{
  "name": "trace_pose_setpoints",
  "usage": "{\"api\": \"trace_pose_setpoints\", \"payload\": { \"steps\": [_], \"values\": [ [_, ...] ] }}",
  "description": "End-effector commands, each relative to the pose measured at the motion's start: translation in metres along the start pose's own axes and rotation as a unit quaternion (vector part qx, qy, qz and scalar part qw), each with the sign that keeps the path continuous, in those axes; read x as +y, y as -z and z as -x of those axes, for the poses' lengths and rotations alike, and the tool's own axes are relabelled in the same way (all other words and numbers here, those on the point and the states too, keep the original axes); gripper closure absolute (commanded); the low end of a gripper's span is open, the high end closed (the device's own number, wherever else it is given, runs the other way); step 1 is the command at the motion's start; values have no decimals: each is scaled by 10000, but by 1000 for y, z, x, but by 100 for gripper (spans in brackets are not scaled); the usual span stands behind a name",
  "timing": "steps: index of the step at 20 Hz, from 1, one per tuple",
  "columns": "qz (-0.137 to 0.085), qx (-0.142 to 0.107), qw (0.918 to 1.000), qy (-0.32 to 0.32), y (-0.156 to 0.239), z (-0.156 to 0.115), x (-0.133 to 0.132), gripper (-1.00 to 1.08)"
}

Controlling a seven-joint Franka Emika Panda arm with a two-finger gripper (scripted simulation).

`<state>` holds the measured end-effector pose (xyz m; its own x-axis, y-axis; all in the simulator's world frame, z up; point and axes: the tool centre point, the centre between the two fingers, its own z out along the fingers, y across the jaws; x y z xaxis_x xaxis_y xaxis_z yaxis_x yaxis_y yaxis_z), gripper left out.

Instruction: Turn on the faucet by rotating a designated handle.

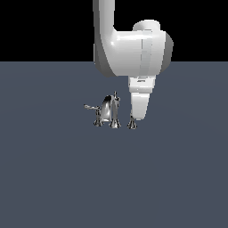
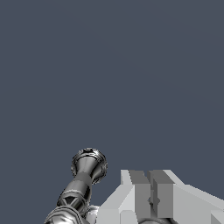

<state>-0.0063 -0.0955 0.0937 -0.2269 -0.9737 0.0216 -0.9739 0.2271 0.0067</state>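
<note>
One tap set [image 1: 107, 111] stands on the flat grey floor [image 1: 53, 178], and in the exterior view it reads as three pieces. Going from that view's left, there is first a lever with a thin arm reaching leftward [image 1: 92, 107], on a small flared foot; then the arched spout [image 1: 109, 107] with a little knob on top, standing close against it; then, set apart on the exterior view's right, the single short flared post of the handle [image 1: 132, 123]. One white arm [image 1: 129, 49] hangs over this right-hand end, and its tapered gripper [image 1: 137, 116] comes down right at the handle, hiding the lever itself so only the foot shows. That view does not show the fingers. The wrist view gives what the other lacks: a close look at one chrome post with a flared, ribbed end [image 2: 89, 164], just beside the pale fingers [image 2: 135, 197], which sit pressed together with no gap between them and nothing clamped.
</note>
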Motion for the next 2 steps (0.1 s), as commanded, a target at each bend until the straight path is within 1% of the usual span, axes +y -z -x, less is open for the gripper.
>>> {"api": "trace_pose_setpoints", "payload": {
  "steps": [1,2],
  "values": [
    [-38,-106,9990,427,2,66,-1,108],
    [-38,-106,9990,427,2,66,-1,108]
  ]
}}
